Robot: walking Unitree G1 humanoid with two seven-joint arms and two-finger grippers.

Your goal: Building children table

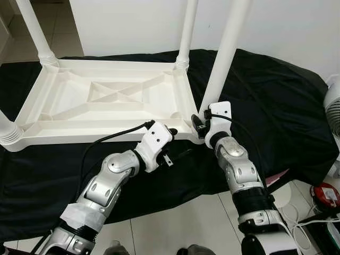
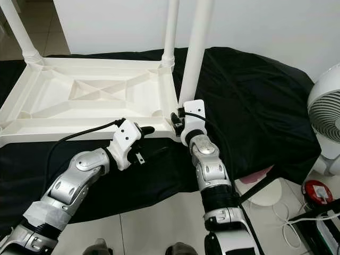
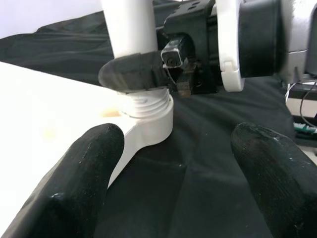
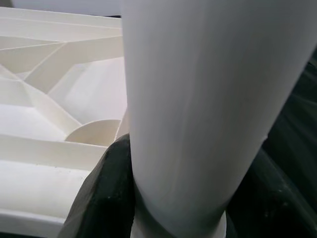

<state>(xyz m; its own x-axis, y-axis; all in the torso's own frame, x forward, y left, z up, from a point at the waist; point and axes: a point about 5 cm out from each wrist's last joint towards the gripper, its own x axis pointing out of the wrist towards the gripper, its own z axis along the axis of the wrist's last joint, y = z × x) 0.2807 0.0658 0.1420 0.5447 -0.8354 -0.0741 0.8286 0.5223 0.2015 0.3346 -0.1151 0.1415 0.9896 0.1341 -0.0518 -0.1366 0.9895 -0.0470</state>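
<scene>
While turned upside down on a black cloth, shows its ribbed underside with a cross of ribs in the middle: the white plastic children table. Standing upward from its corners, white legs: one at the far left corner, one at the far right corner, and the threaded foot of one at the near left corner.

At the near right corner, a fourth leg, upright with a slight tilt, its lower end sitting in the round corner socket, with some screw thread visible just above the socket rim.

Right hand: closed around this fourth leg, low down, just above the thread. In the left wrist view, one black finger wrapped against the front of the leg; in the right wrist view, black pads pressed on both sides of the white tube.

Left hand: near the front edge of the table, just beside the same corner, on its left side. Wide open, with the two black fingers well apart and holding nothing. Pointing toward the socket, not touching it. Whether touching the front edge of the table, cannot tell.

Under the cloth's front edge, white floor tiles. On the robot's right, a white fan, and near it on the floor a red round object with some cables beside.
</scene>
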